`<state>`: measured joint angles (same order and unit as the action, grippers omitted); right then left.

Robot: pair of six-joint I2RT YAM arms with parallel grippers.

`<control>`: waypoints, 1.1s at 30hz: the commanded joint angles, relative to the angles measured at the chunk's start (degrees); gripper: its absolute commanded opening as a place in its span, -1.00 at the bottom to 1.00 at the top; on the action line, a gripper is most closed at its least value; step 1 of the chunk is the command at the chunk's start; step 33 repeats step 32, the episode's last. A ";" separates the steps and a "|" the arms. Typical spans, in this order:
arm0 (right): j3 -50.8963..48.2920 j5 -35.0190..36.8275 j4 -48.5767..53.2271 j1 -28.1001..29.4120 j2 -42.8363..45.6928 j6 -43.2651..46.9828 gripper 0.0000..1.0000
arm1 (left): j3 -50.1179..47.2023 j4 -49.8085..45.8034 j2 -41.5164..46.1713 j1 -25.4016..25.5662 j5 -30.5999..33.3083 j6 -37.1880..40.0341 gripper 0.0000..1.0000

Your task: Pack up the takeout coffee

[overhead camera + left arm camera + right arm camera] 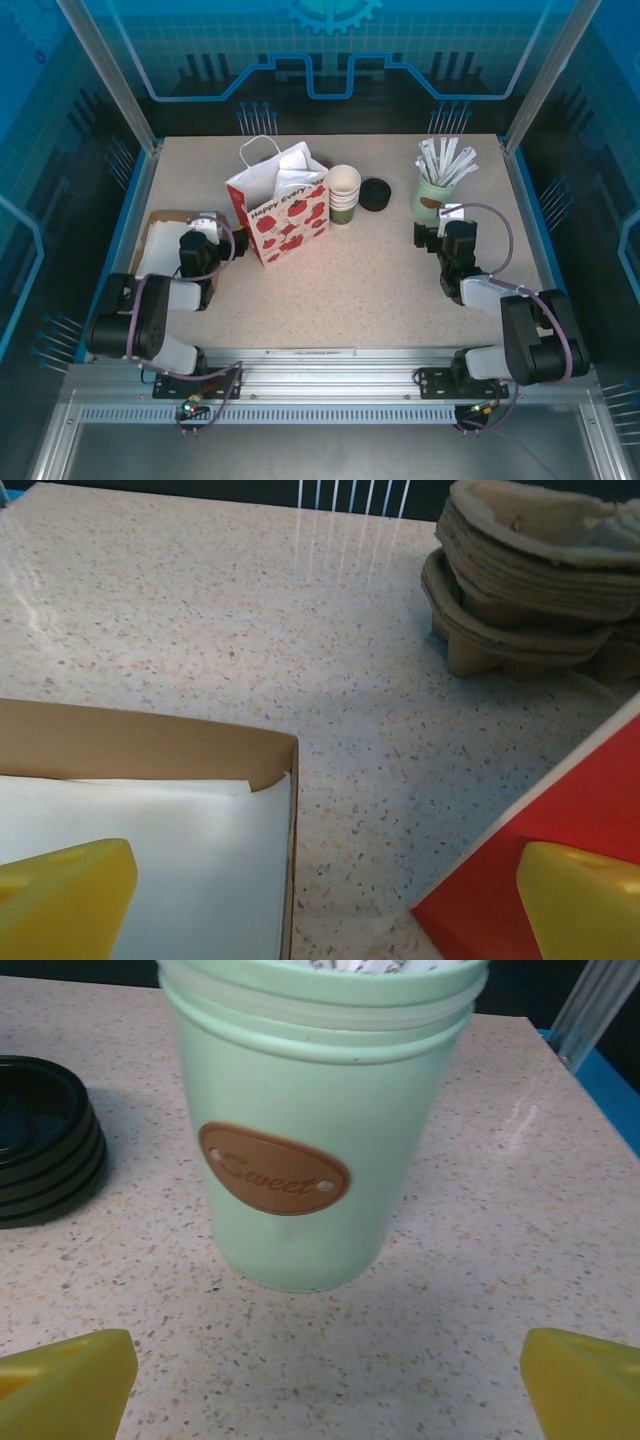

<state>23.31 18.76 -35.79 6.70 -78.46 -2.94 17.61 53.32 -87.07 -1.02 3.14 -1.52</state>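
Evidently packing is not yet begun: left gripper (320, 910) and right gripper (325, 1390) are held wide, empty. The pale-green stick holder (310, 1150) is stood just before the right one. Beyond, beside the strawberry bag (285, 205), cup stack (343, 193) and black lids (375, 193) are set; the takeout coffee, it is judged, must first be assembled.

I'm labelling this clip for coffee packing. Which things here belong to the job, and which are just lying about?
Likely for the job: cup stack, black lids, strawberry paper bag, pulp cup carriers.
Likely just lying about: green stick holder, cardboard box of white paper.
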 commanded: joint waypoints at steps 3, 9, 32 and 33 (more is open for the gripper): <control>-1.13 -4.78 -10.34 -0.77 -5.16 1.85 0.99 | 1.42 4.69 -1.70 -0.83 -3.32 0.15 0.98; 0.26 -6.79 -9.45 -1.57 -7.55 1.72 0.99 | 3.58 -0.02 -1.47 -0.93 -3.06 0.09 0.98; 0.27 -7.06 -9.64 -1.64 -7.66 1.83 1.00 | 3.93 -0.38 -1.55 -0.74 -2.78 0.30 0.98; 0.27 -7.06 -9.64 -1.64 -7.66 1.83 1.00 | 3.93 -0.38 -1.55 -0.74 -2.78 0.30 0.98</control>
